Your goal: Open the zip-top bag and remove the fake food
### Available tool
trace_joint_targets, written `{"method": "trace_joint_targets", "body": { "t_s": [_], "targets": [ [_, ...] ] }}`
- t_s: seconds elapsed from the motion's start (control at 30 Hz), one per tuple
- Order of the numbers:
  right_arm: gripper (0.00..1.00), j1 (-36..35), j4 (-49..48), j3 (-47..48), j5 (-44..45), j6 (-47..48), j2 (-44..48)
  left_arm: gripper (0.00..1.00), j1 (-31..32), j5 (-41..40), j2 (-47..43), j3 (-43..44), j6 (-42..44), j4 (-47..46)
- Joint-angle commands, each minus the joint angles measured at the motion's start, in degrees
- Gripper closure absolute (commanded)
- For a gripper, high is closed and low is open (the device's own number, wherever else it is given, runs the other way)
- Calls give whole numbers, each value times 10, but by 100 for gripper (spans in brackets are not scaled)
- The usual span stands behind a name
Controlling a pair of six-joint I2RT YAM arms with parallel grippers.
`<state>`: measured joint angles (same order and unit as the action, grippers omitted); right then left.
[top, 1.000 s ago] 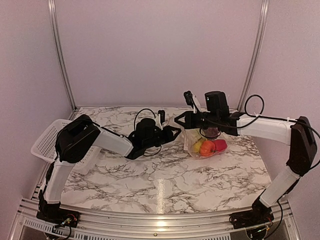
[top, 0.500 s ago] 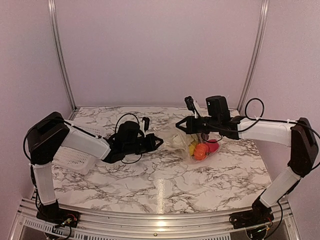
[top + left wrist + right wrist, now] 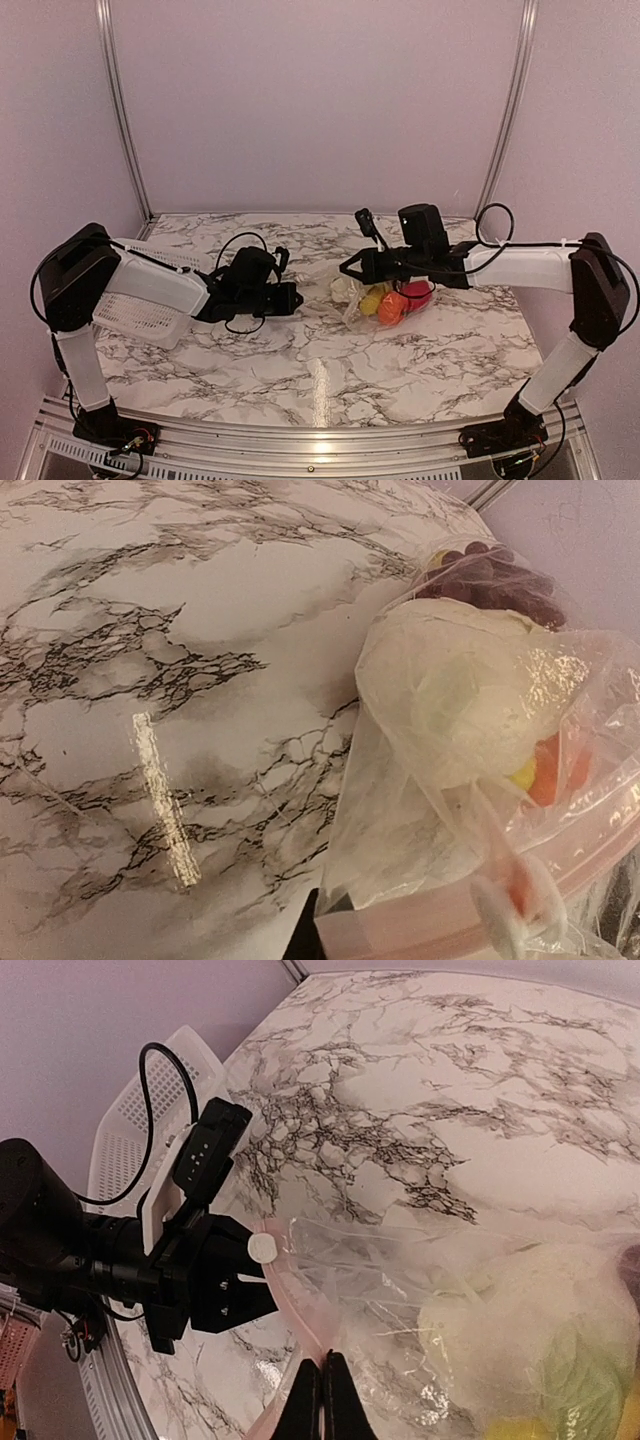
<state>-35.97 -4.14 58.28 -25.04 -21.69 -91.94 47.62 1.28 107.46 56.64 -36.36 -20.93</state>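
Note:
The clear zip-top bag (image 3: 358,300) sags onto the marble at centre right. Inside it is the fake food: white cauliflower (image 3: 460,700), purple grapes (image 3: 490,575), a yellow piece (image 3: 370,298), an orange piece (image 3: 392,308) and a red piece (image 3: 415,292). My right gripper (image 3: 322,1362) is shut on the pink zip strip (image 3: 285,1305) and holds that edge up. My left gripper (image 3: 294,298), left of the bag, is shut at the strip's far end beside the white slider (image 3: 262,1249). The strip stretches between the two grippers.
A white mesh basket (image 3: 140,318) lies at the left edge, partly under the left arm. Bare marble table (image 3: 320,380) spreads in front of the bag. Metal posts (image 3: 505,110) and the pale back wall close the far side.
My left gripper closed near the right gripper, then drew back to the left and lower with the strip end. The right gripper and the bag shifted slightly left.

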Motion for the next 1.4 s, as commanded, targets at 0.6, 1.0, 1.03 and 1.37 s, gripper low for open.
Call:
{"method": "trace_joint_targets", "body": {
  "t_s": [0.6,1.0,1.03,1.37],
  "targets": [
    [100,-82,-87,60,-9,-49,-90,60,0,11,-204,-218,72,-187],
    [100,-92,-79,83,-13,-52,-96,50,38,-8,-58,-183,207,-382],
    [100,-92,-77,83,-13,-51,-95,49,38,-3,-45,-182,228,-403],
    [100,-92,-57,84,-14,-44,-82,44,39,-6,55,-129,429,-452]
  ]
}}
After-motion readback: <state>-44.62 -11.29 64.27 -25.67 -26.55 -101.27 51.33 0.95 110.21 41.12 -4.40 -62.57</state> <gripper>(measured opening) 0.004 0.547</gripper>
